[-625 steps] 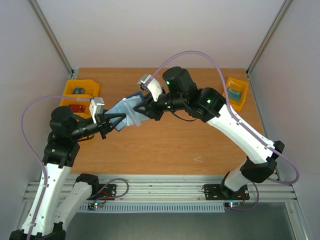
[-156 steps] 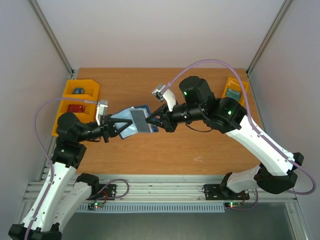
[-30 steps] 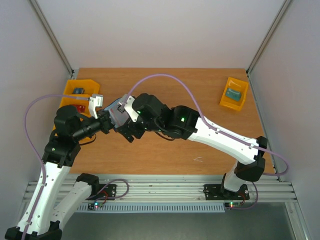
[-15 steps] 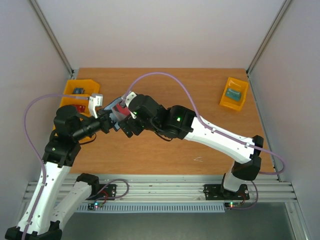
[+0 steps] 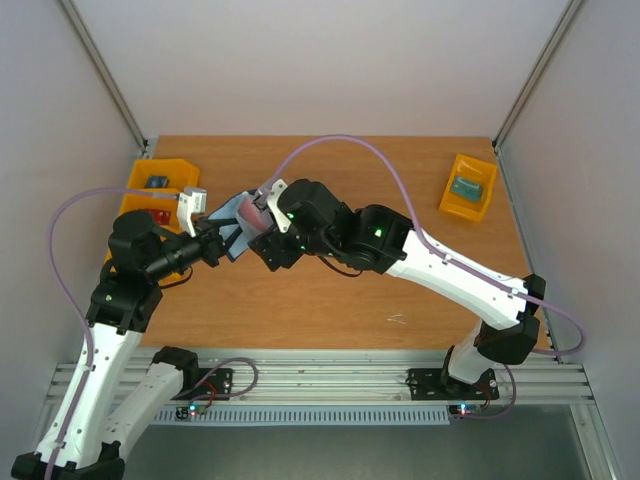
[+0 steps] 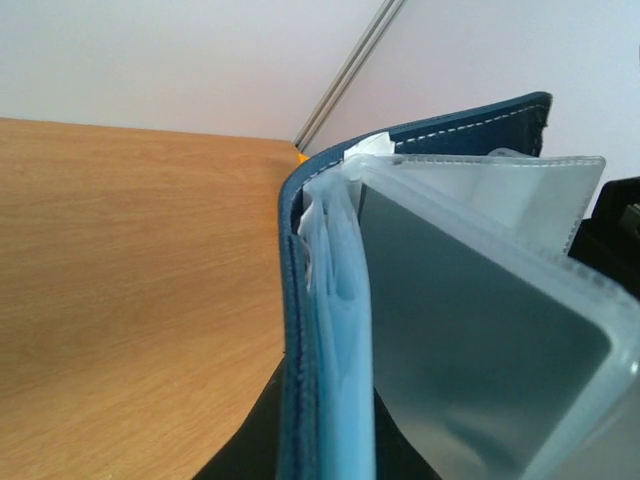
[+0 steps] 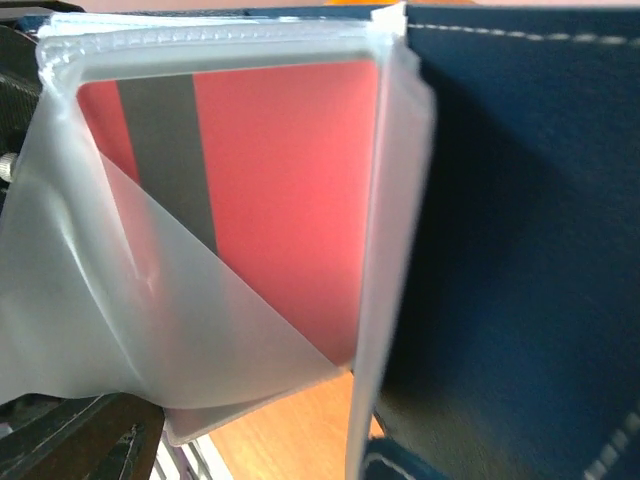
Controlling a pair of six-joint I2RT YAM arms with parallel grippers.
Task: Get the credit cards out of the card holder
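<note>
Since half a second ago the right hand [image 5: 255, 230] shifts a little to the right, and it is now just beside the holder [image 5: 230, 212], which hangs open above the table [image 5: 340, 290], on the left side. The left hand [image 5: 215, 238] is closed on the holder's cover. The right hand is open. The red card [image 7: 280, 200], with a grey stripe, sits inside a clear sleeve [image 7: 90, 300]. I judge the card light, thin, stiff and slippery, and the sleeve soft, so it may bend away. Better to pinch the card on its flat faces at the sleeve's mouth and pull straight out
</note>
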